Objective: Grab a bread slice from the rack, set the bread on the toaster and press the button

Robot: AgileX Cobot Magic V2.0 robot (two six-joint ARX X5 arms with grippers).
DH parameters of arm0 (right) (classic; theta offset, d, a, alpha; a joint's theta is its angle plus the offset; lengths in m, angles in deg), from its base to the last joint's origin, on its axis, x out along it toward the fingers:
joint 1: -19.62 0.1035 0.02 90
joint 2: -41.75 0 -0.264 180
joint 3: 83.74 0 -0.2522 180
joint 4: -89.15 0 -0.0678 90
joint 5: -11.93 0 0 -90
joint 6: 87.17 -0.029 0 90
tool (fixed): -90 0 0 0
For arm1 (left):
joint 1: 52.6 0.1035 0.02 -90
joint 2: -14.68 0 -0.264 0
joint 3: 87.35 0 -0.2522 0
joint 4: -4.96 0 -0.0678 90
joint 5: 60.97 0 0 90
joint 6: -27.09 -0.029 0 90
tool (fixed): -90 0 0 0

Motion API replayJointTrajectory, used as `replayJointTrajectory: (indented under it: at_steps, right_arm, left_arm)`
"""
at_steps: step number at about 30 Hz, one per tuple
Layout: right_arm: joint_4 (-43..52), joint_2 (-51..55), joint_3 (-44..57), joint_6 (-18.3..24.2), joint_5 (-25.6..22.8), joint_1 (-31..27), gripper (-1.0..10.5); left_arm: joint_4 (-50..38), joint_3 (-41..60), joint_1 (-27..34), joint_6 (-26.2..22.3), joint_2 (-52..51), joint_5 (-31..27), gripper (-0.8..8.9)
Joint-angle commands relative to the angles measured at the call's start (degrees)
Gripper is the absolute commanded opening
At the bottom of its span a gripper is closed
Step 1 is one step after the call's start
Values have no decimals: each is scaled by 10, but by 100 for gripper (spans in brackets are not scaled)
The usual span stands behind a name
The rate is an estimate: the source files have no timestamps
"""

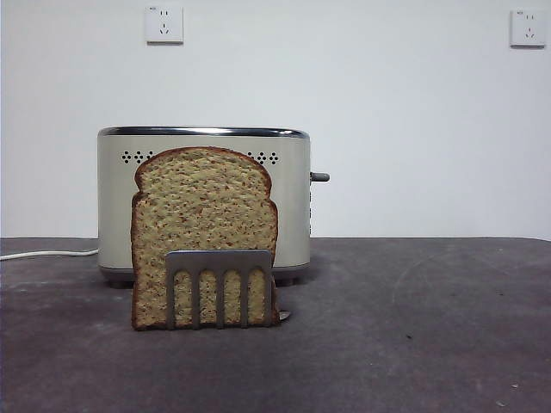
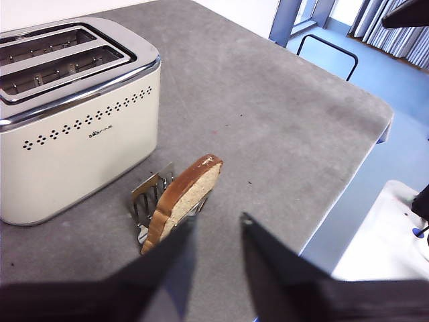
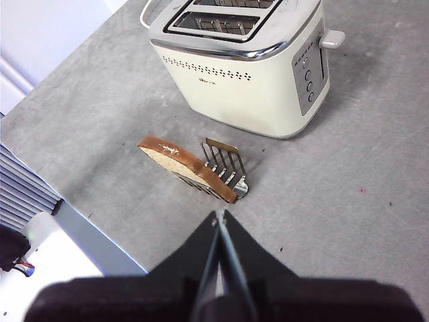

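Observation:
The slice of bread [image 1: 202, 206] stands upright in the small steel rack [image 1: 219, 258], in front of the cream toaster [image 1: 116, 198]. No gripper shows in the front view. In the left wrist view my left gripper [image 2: 218, 220] is open and empty, held above the table close to the bread [image 2: 191, 191], the rack [image 2: 149, 191] and the toaster [image 2: 74, 121]. In the right wrist view my right gripper [image 3: 218, 216] is shut and empty, above the table short of the bread [image 3: 181, 161], the rack [image 3: 224, 161] and the toaster [image 3: 248, 74].
The toaster's two slots [image 3: 221, 17] are empty, and its lever [image 3: 332, 39] sticks out of the end with the round buttons [image 3: 308, 77]. A white cord [image 1: 47, 254] runs off to the left. The table edge [image 2: 348, 181] drops off some way from the rack.

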Motion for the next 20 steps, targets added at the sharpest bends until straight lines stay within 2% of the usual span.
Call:
replayJointTrajectory:
  at_steps: [1,5,12,20]
  right_arm:
    - [2,0,0,5,1,2,-12]
    - [2,0,0,5,1,2,-12]
    - [2,-1,0,5,1,2,-12]
    - [2,-1,0,5,1,2,-12]
  left_arm:
    - [-2,-10,-10,-9,3,-4,688]
    - [-3,-30,-27,-12,18,-7,688]
    - [-3,-76,-84,-44,77,-25,688]
    - [-1,-152,-184,-88,192,-125,688]
